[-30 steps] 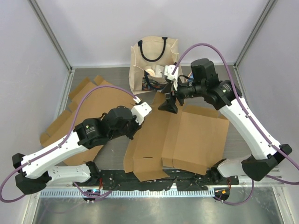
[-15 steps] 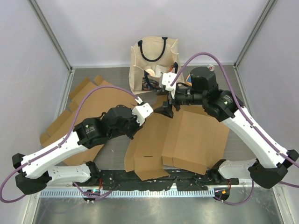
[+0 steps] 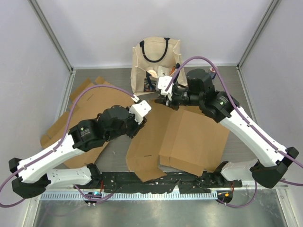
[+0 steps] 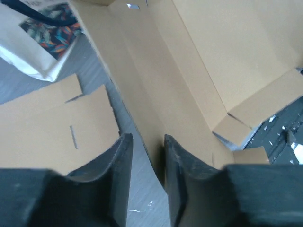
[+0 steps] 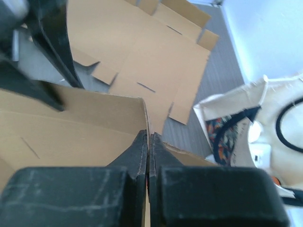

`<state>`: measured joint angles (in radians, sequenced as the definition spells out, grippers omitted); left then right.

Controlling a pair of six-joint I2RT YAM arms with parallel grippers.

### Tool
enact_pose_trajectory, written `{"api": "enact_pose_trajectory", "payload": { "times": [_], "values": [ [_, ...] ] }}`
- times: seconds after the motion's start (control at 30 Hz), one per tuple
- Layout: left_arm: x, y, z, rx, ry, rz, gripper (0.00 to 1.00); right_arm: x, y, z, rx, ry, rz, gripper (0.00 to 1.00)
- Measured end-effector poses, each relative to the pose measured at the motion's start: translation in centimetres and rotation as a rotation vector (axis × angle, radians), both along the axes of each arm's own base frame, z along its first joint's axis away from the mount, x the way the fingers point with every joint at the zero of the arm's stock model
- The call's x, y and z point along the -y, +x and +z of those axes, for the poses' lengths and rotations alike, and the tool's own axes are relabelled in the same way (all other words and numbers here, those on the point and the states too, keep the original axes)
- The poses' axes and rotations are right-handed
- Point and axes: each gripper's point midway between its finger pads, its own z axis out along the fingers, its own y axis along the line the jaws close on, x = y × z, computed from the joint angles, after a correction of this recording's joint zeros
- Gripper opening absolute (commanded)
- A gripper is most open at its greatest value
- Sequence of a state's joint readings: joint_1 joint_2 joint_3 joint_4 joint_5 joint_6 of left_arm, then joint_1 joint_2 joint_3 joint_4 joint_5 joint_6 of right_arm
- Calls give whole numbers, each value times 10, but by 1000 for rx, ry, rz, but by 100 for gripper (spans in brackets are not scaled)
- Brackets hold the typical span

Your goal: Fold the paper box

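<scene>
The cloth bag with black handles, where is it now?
In the top view the cloth bag stands at the far middle of the table, by the back wall, just behind the right gripper.

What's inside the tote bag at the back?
Tote bag: whitish items and a colourful printed patch show at its opening, unidentifiable. The right arm covers the rest.
</scene>
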<state>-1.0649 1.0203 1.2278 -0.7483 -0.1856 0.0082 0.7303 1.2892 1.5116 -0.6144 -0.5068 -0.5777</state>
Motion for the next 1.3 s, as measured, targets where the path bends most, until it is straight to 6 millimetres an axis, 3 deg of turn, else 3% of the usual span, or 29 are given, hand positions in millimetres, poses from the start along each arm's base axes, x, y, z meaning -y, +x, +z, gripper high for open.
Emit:
{"api": "enact_pose_trajectory", "payload": {
  "times": [0.07,0.13,0.3,0.4,0.47,0.57,0.67,0.73,0.9,1.03,1.23,1.3],
  "values": [
    [-4,5,9,23,-27,45,69,4,8,3,20,5,-50,1],
    [-15,9,22,48,-79,126,76,11,18,8,30,18,-124,1],
    [-68,10,70,133,-353,352,82,41,34,31,31,93,-301,1],
    [-93,4,86,159,-497,408,83,64,39,45,11,151,-403,1],
    [-98,0,93,164,-553,408,84,75,38,53,2,195,-453,1],
    [-80,0,95,140,-568,361,85,81,31,60,-17,235,-477,1],
    [-46,-1,83,85,-529,263,85,82,28,64,-30,261,-488,1],
    [-26,-2,76,42,-509,213,91,82,29,64,-42,270,-494,1],
    [15,-8,79,-75,-519,125,92,81,32,62,-53,272,-508,1],
    [21,-13,92,-132,-588,126,93,82,37,60,-52,270,-527,1],
    [25,-11,142,-157,-678,146,90,79,48,62,-49,293,-555,1],
    [29,-10,140,-167,-669,151,86,77,52,63,-52,302,-565,1]
  ]
}}
